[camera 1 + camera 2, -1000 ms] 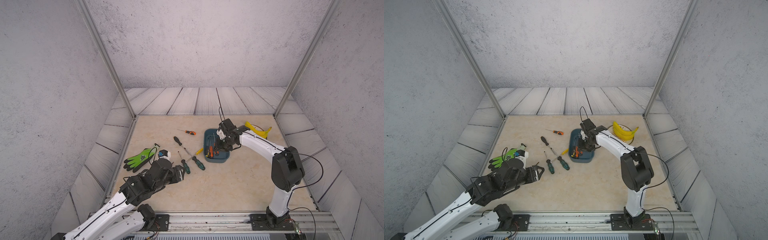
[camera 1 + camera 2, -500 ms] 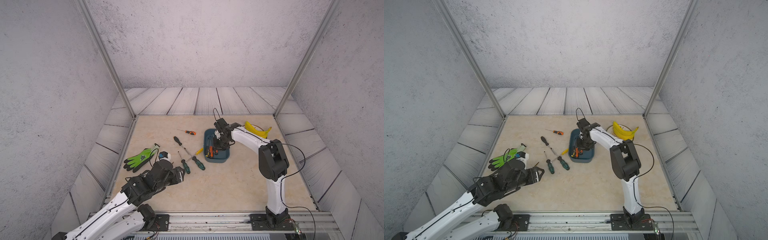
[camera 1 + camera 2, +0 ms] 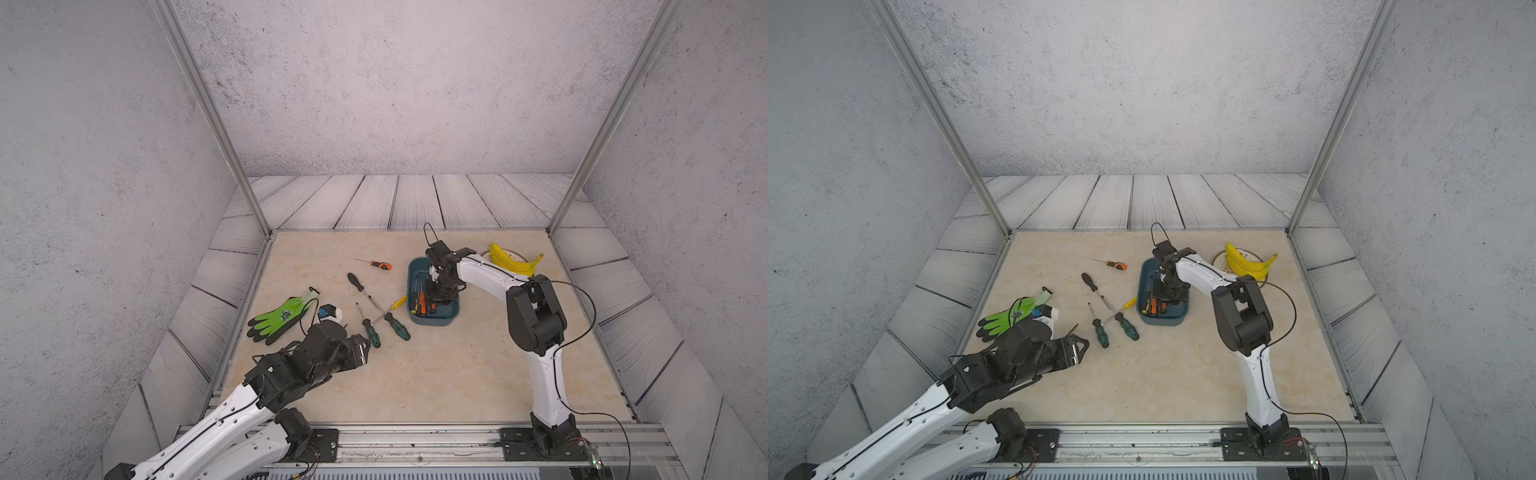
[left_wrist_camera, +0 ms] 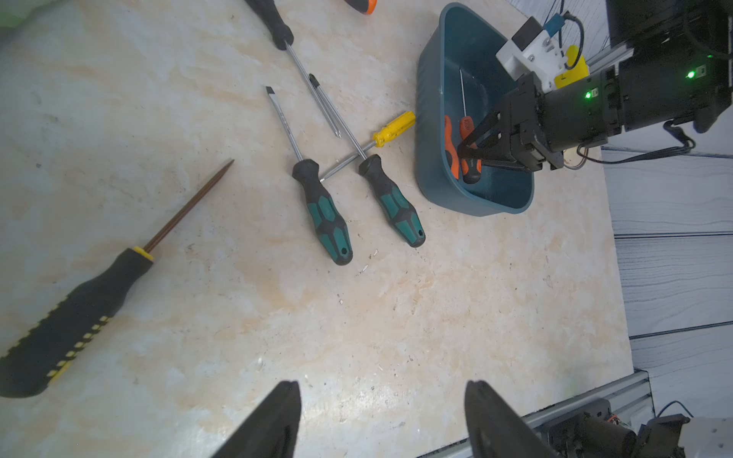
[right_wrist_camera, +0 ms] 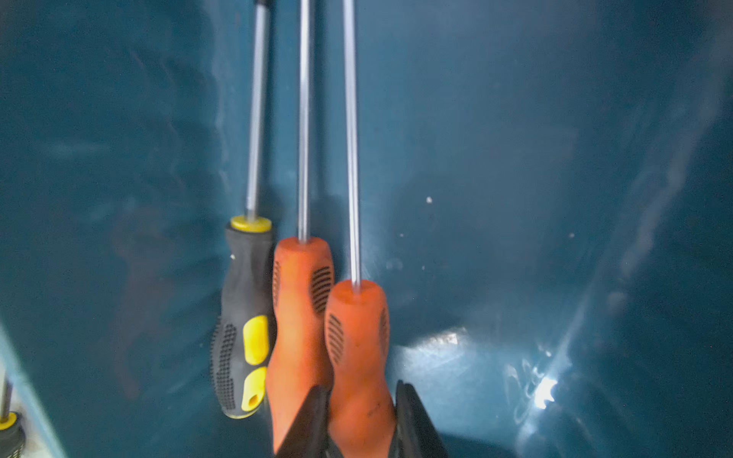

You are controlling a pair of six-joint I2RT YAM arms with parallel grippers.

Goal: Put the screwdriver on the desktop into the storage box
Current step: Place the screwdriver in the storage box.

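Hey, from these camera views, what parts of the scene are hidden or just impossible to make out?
- Tips of the three screwdrivers inside the storage box: right wrist view, cut off by the picture edge.
- The black-and-yellow screwdriver on the desktop: handle end cut off in the left wrist view; the left arm covers nearly all of it in both top views.
- The plate: both top views, mostly covered by the banana.
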